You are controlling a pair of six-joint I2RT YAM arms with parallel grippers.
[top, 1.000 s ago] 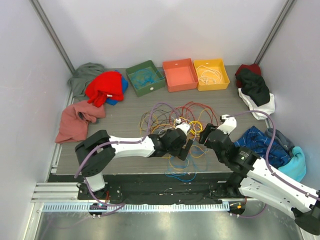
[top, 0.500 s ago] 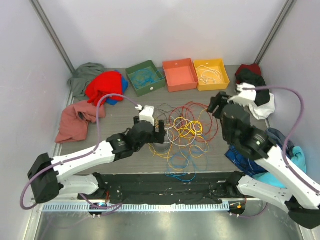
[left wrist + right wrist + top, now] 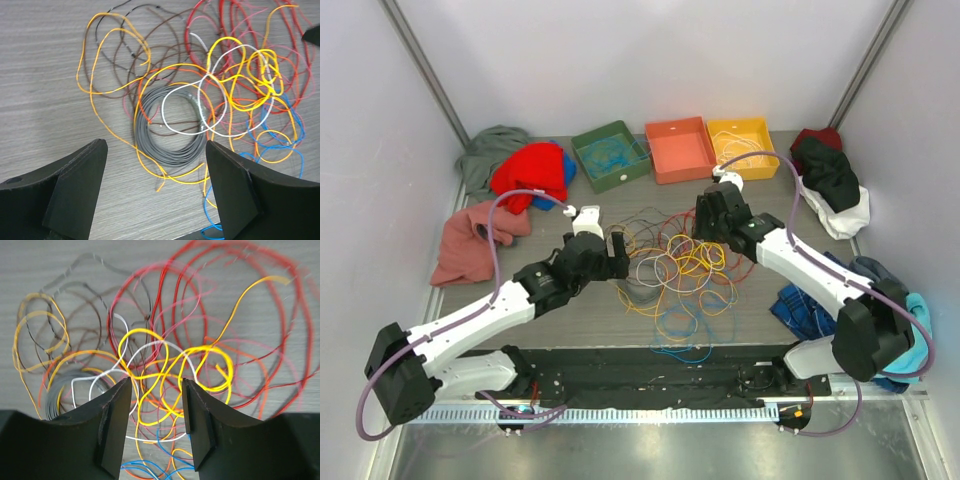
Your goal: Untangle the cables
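Fingers [image 3: 80,170] of left gripper [image 3: 618,244] spread wide, nothing between. Hangs above grey coil [image 3: 170,150] at left edge of the cables [image 3: 680,265]. Bare table [image 3: 555,215] further left, up to pink cloth [image 3: 470,245] and red cloth [image 3: 532,170]. Tangle mid-table (yellow, red, orange, brown, white, blue loops overlapping), blue strands near front edge. Right gripper [image 3: 705,222] over tangle's far right side, fingers [image 3: 117,405] narrowly parted, gripping nothing. Open wood beyond, up to green bin [image 3: 610,155], orange bin [image 3: 678,148], yellow bin [image 3: 743,147]. Dark clothes [image 3: 828,170] and blue clothes [image 3: 810,295] along right edge.
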